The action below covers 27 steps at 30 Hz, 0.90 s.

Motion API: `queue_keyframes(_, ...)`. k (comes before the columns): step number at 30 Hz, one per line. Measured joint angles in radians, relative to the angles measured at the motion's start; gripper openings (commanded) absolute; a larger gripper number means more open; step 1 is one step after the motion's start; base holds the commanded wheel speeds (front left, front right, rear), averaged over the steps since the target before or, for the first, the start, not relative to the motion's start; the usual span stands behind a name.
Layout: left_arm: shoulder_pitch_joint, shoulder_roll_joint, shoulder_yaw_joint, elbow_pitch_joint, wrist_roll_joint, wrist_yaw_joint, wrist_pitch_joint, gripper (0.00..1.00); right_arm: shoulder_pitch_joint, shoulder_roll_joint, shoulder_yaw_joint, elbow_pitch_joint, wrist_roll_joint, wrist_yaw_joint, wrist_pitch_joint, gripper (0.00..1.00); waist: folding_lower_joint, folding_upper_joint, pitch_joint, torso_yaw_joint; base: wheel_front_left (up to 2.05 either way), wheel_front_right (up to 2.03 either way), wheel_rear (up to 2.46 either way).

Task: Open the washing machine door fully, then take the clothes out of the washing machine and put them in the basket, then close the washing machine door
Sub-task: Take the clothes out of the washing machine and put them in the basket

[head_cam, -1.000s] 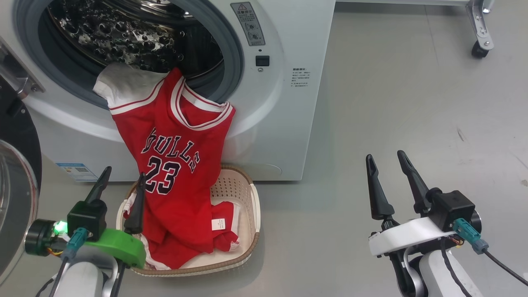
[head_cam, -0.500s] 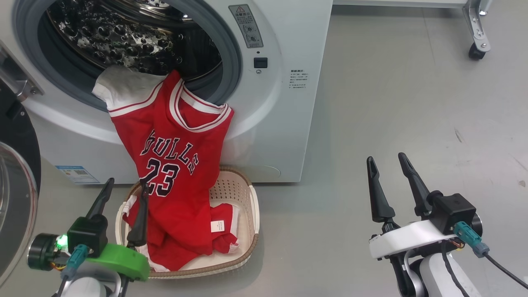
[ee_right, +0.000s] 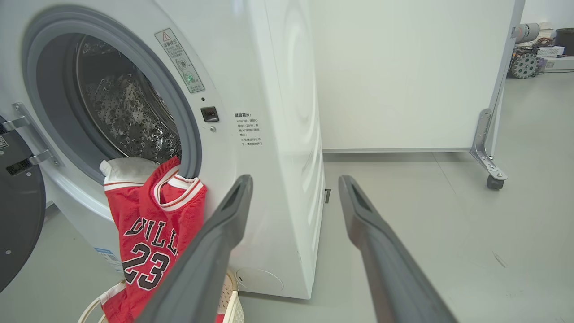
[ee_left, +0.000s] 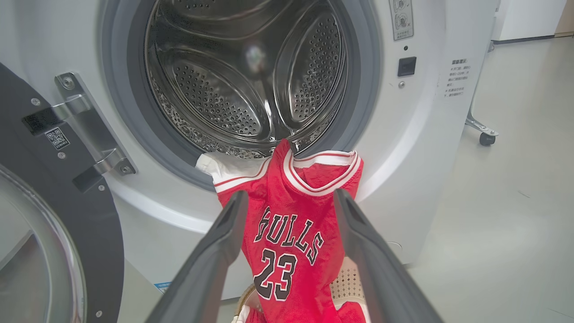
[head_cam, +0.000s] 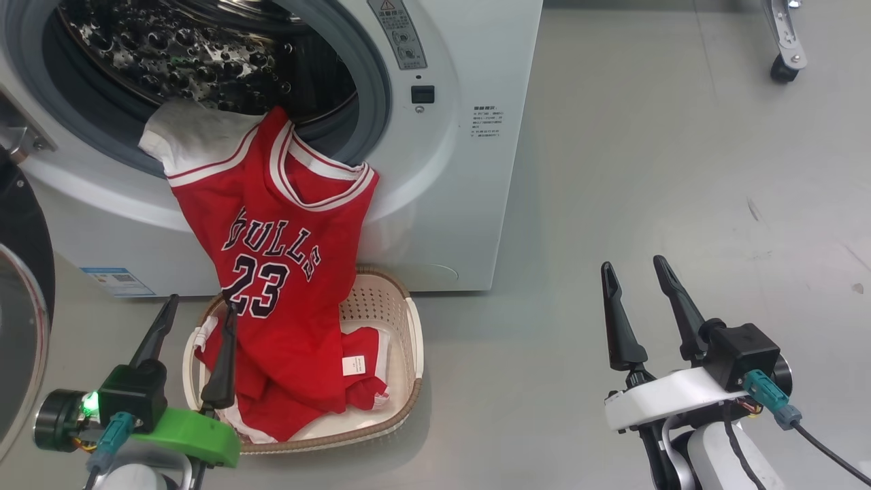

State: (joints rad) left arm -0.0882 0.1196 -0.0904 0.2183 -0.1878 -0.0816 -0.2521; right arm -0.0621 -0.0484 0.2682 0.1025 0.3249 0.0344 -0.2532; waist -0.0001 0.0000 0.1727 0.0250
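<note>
Left end effector [head_cam: 199, 305] spread wide at the near left, gripping nothing, one finger [head_cam: 222, 367] crossing in front of the red jersey [head_cam: 272, 231] in the head view. Right end effector [head_cam: 632, 264] just as wide and just as empty, over bare grey floor [head_cam: 646, 170], well apart from the laundry. Next up, cream basket [head_cam: 414, 339] just in front of the washing machine [head_cam: 469, 190], red clothes [head_cam: 360, 388] heaped inside. Bulls 23 red jersey draped from the opening's lip down the white front into that basket. Washing machine door [head_cam: 24, 231] swung open at the left. Deeper in, grey gasket [head_cam: 373, 82], then the steel drum [head_cam: 170, 47]. Far back right, a castor [head_cam: 782, 68].
</note>
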Motion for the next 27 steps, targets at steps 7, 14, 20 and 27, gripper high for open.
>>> queue_keyframes(7,0.0,0.002,0.011,-0.002,0.0,-0.006,0.0,1.0,-0.001,0.0,0.016,-0.01,0.0,0.0,0.0,1.0,0.0,0.0,0.032,-0.012,0.0,0.0,0.0)
queue_keyframes(14,-0.018,0.035,0.017,0.045,0.0,-0.013,0.001,1.0,-0.012,0.0,0.044,-0.021,0.0,-0.001,0.0,1.0,0.0,0.0,0.082,-0.034,0.0,0.0,0.0)
queue_keyframes(20,-0.111,0.069,0.046,0.081,-0.007,-0.014,0.058,1.0,-0.036,0.0,0.067,-0.034,0.01,-0.002,0.0,1.0,0.0,0.0,0.133,-0.066,0.0,0.0,0.0)
queue_keyframes(27,-0.246,0.108,0.083,0.13,-0.041,-0.02,0.154,1.0,-0.063,-0.001,0.095,-0.054,0.028,-0.012,0.0,1.0,0.0,0.0,0.195,-0.12,0.0,0.0,0.0)
